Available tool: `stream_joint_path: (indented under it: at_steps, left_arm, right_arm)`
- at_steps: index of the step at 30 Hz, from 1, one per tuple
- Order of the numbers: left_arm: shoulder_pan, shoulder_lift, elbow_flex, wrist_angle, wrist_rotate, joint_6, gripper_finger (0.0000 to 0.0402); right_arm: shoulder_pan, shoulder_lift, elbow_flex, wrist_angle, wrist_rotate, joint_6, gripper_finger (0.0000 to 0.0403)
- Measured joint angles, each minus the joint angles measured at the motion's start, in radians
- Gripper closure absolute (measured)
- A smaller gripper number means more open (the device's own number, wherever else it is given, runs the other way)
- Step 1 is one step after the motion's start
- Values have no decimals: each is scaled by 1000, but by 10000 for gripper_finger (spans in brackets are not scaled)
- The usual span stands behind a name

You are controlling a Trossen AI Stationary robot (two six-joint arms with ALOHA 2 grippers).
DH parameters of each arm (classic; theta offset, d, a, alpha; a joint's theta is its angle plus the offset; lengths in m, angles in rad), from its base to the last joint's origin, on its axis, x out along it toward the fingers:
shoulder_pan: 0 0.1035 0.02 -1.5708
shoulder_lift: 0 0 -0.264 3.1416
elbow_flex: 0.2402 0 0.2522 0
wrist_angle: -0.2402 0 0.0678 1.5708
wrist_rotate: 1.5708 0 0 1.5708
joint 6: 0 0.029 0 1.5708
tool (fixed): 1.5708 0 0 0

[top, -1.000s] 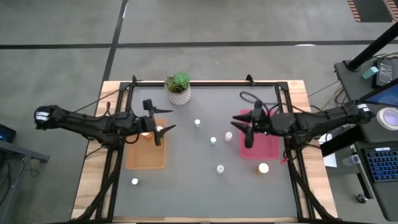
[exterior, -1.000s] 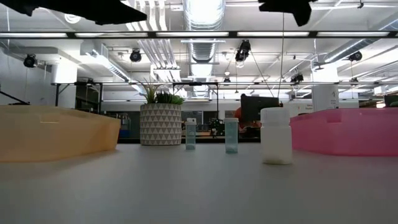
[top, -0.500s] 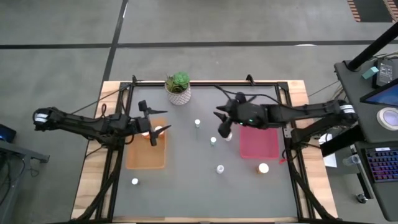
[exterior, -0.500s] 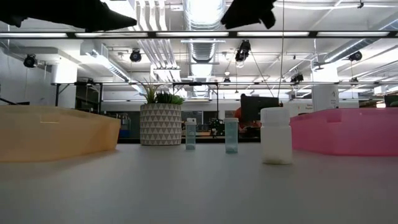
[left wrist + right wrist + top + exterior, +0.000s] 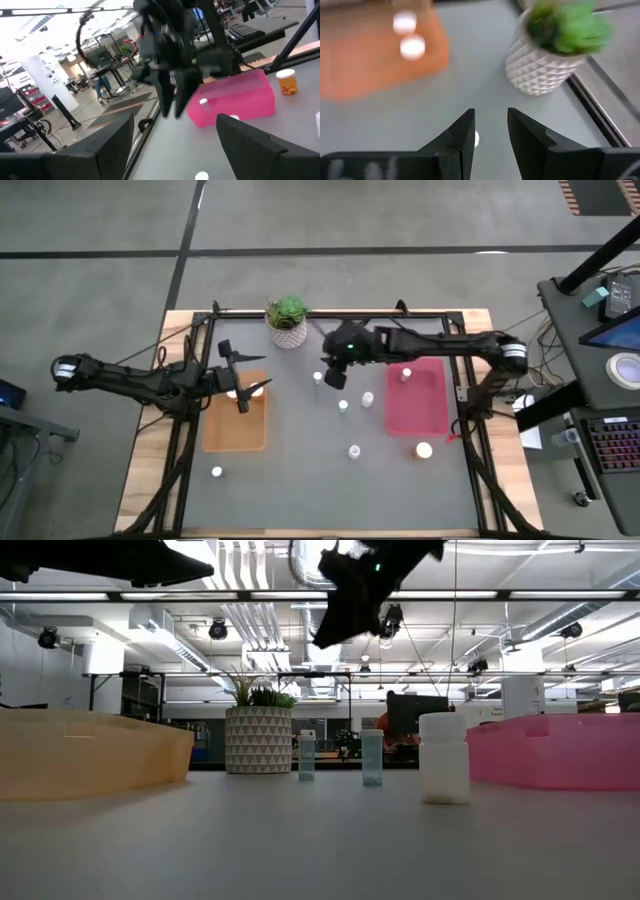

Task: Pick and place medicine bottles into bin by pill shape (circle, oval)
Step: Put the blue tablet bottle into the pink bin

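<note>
Several white-capped medicine bottles stand upright on the grey table: slim ones (image 5: 317,378), (image 5: 343,406), (image 5: 367,398), (image 5: 354,451), one near the front left (image 5: 216,472) and a wider orange one (image 5: 423,450). Two caps (image 5: 255,390) show in the orange bin (image 5: 235,430), one (image 5: 405,374) in the pink bin (image 5: 417,405). My right gripper (image 5: 333,377) hangs open above the table beside the slim bottle nearest the plant, whose cap (image 5: 476,139) peeks past one finger. My left gripper (image 5: 250,385) is open wide above the orange bin, holding nothing.
A potted green plant (image 5: 287,321) in a white patterned pot stands at the far edge, close behind my right gripper (image 5: 491,131). The low view shows three bottles in a row (image 5: 372,757) between the orange bin (image 5: 90,752) and the pink bin (image 5: 560,750).
My right gripper has swung from over the pink bin toward the table's left and far edges, ending above the slim bottle near the plant. My left gripper has drawn back a little toward the table's left edge over the orange bin.
</note>
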Motion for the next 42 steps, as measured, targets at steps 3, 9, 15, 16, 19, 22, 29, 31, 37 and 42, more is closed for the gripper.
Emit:
stream_joint_path:
  at_steps: [3, 9, 15, 16, 19, 22, 29, 31, 37, 42]
  left_arm:
    - [0, 3, 0, 1, 0, 0, 134]
    - [0, 1, 0, -2, 0, 0, 134]
    - [0, 3, 0, -2, 0, 0, 134]
    - [0, 5, 0, 1, 0, 0, 134]
    - [0, 5, 0, -2, 0, 0, 134]
    - [0, 6, 0, 0, 0, 0, 134]
    - [0, 6, 0, -2, 0, 0, 134]
    - [0, 7, 0, -1, 0, 0, 134]
    - [0, 10, 0, -3, 0, 0, 134]
    - [0, 12, 0, -1, 0, 0, 134]
  right_arm:
    - [-9, 59, 10, -19, -26, -122, 296]
    - [-21, 146, 17, -22, -35, -174, 294]
    - [-50, 179, 27, -23, -42, -94, 264]
    - [-55, 184, 27, -23, -42, -87, 255]
    - [-57, 202, 27, -22, -41, -82, 225]
    - [-55, 218, 27, -13, -43, -109, 196]
    - [-55, 268, 27, 8, -113, -139, 156]
    - [-55, 286, 27, 22, -117, -135, 153]
    - [-56, 318, 26, 58, -120, -137, 158]
    - [-55, 336, 26, 66, -123, -135, 175]
